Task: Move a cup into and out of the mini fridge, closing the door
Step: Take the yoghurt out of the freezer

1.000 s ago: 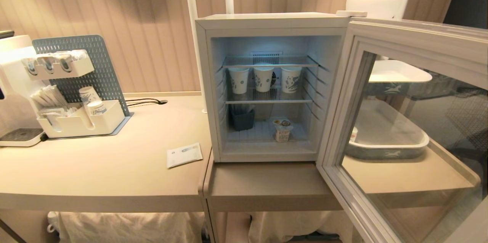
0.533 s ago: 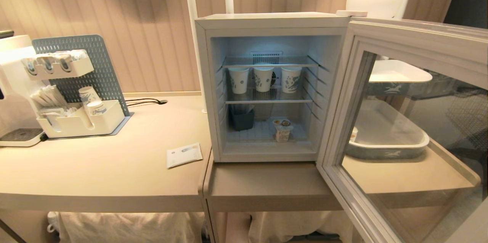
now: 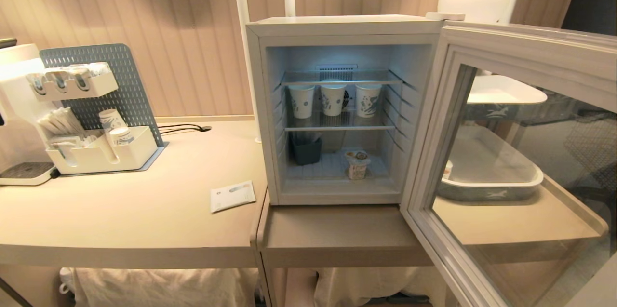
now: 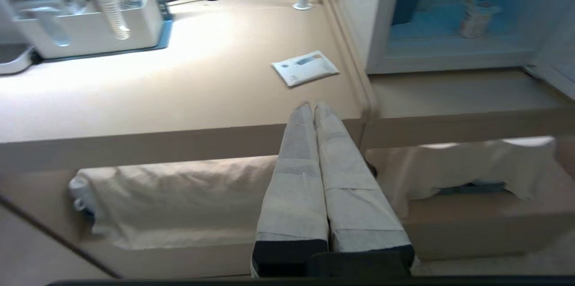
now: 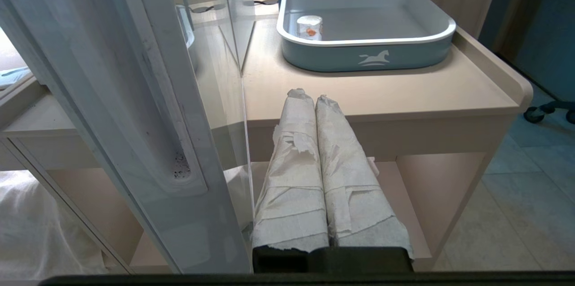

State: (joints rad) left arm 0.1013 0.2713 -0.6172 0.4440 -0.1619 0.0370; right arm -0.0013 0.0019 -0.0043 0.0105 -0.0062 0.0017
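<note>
A drinks corner: mini fridge (image 3: pixel 337 104), coffee machine (image 3: pixel 19 114), cup organiser (image 3: pixel 96 153).

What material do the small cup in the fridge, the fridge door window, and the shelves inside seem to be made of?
The cup: probably thin white plastic with a foil lid; the yellow-orange printed top looks slightly crinkled.
The door window: clear glass or a similar pane; the tray behind shows through it, with reflections.
The shelves: seemingly metal wire, seen as thin parallel bars with a light sheen.

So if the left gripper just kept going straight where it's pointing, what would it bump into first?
Probably the top of the beige table: the shut left gripper points slightly down across it from just above. The paper packet lies in line too. Depth is hard to judge.
</note>
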